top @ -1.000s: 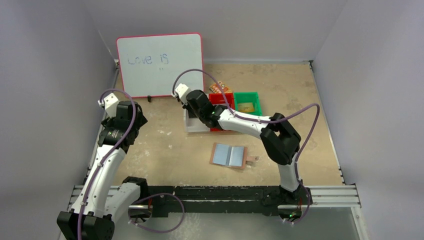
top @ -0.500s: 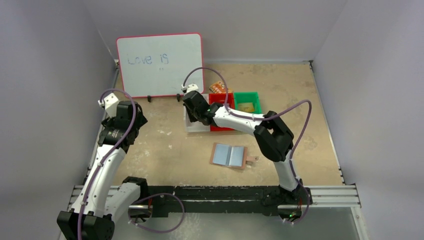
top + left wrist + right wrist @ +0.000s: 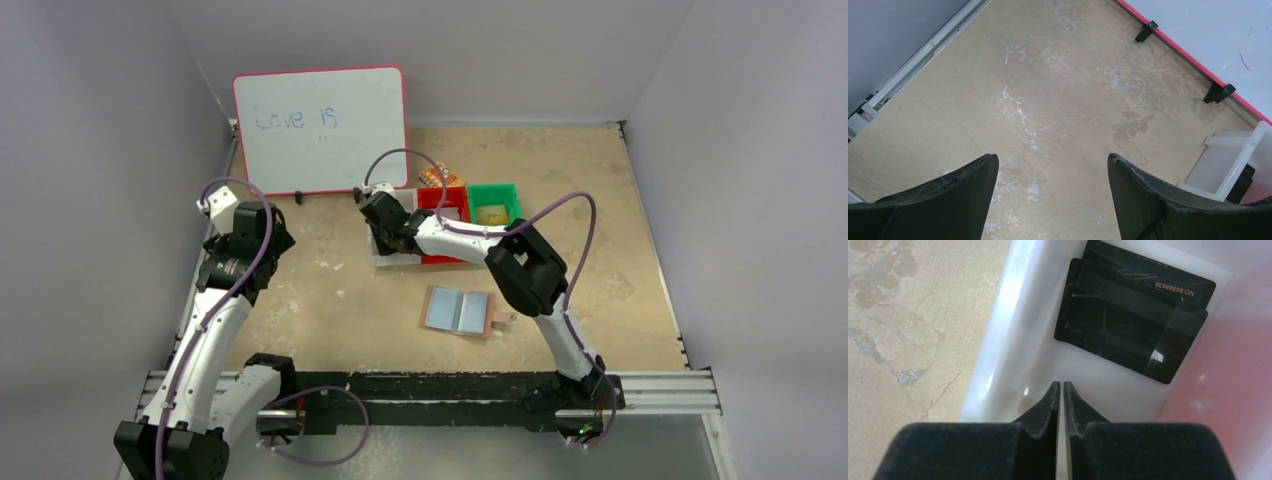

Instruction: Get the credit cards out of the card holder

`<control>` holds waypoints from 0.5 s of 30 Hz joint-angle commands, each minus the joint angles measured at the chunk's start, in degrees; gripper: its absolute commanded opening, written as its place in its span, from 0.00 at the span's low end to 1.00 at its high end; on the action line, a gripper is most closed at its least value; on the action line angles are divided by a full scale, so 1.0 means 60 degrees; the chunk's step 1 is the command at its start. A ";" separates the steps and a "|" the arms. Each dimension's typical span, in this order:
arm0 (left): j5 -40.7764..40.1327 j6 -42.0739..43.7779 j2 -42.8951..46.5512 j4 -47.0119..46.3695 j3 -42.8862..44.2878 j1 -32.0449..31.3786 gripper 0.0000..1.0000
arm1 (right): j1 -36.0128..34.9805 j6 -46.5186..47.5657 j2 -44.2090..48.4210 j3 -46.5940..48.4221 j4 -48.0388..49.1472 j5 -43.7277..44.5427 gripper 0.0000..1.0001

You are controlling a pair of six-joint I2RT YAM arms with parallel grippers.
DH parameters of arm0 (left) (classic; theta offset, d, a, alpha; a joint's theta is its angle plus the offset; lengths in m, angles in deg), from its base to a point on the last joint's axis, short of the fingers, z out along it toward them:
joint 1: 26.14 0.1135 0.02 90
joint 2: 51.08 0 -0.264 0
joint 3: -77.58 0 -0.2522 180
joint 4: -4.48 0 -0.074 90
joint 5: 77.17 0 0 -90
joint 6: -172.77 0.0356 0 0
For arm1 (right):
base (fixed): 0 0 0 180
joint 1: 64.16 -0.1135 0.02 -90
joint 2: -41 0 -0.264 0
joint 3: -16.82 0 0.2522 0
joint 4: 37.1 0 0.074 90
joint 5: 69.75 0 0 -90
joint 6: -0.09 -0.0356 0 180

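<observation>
The card holder (image 3: 459, 311) lies open on the table, tan outside and pale blue inside, its snap tab to the right. Three black credit cards (image 3: 1133, 315) lie overlapping on the floor of a white bin (image 3: 998, 340). My right gripper (image 3: 1061, 384) hangs over that bin, just short of the cards, shut with nothing between its fingers. In the top view the right gripper (image 3: 385, 226) sits over the white bin (image 3: 385, 258). My left gripper (image 3: 1052, 159) is open over bare table at the left, far from the holder.
A red bin (image 3: 445, 200) and a green bin (image 3: 495, 205) stand beside the white one, with an orange packet (image 3: 438, 176) behind them. A whiteboard (image 3: 320, 130) leans at the back left. Grey walls enclose the table.
The right gripper has closed from partly open and come down over the white bin; its elbow swung left. The left arm and the card holder have not moved.
</observation>
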 commanded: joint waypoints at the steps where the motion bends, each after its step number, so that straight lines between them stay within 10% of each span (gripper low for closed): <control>1: -0.0035 0.0248 0.0002 -0.0282 0.0016 0.0047 0.80 | -0.0011 -0.0162 -0.0404 0.0595 -0.0114 0.0546 0.09; 15: 0.0039 0.0258 -0.0028 -0.0323 -0.0006 0.0054 0.80 | 0.0355 -0.0273 -0.0731 0.0397 0.1003 0.0918 0.13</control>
